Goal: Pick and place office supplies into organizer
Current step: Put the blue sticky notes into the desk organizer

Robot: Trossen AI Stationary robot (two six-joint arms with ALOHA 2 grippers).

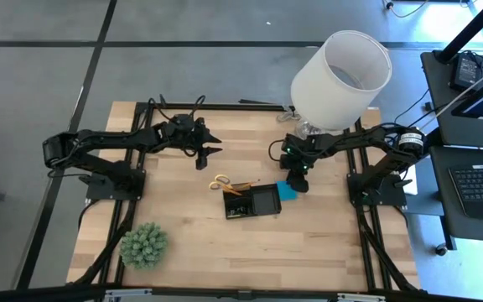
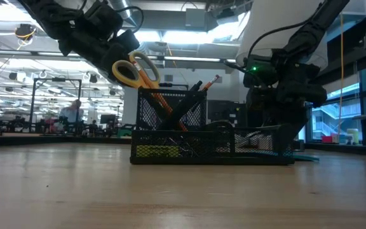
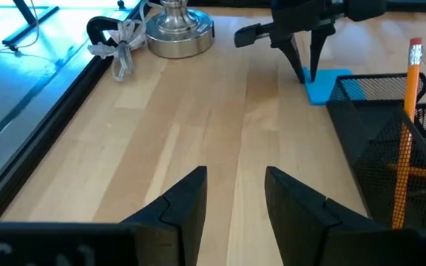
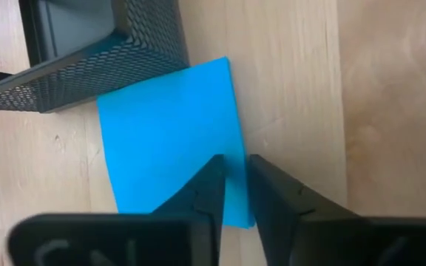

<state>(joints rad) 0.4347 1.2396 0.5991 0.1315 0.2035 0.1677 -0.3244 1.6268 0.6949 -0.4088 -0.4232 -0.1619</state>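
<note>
High view, table: wood top (image 1: 191, 252), black frame around it.
High view, organizer: black mesh tray (image 1: 252, 201) near the middle of the table, toward the right.
High view, scissors: yellow handles (image 1: 220, 182) at the organizer's left end, sticking out of it.
High view, pad: blue square (image 1: 288, 191) flat on the table, touching the organizer's right end.
High view, right gripper: (image 1: 302, 184) down at the pad's far edge; fingers not readable from here.
High view, left gripper: (image 1: 210, 143) moving slowly over bare wood, well apart from the organizer, fingers spread.
High view, lamp: white shade (image 1: 340, 78) over the table's back right.
High view, plant: green spiky ball (image 1: 144, 244) at front left.
Low view, organizer: seen from its long side, mesh walls; scissors, a pencil (image 2: 210, 83) and dark pens stand tilted in the tall section.
Low view, right gripper: low behind the organizer's right end, tips hidden by the mesh.
Left wrist view, left gripper: (image 3: 235, 196) fingers apart, nothing between them, bare wood ahead.
Left wrist view, pad: corner shows just beside the organizer's mesh wall, right gripper's tips over it.
Left wrist view, lamp base: silver foot (image 3: 178, 29) at the table's back.
Right wrist view, right gripper: (image 4: 234, 174) fingers close together with a narrow gap, tips at the pad's edge; cannot tell if they pinch it.
Right wrist view, pad: lies flat, one corner under the organizer's corner.
</note>
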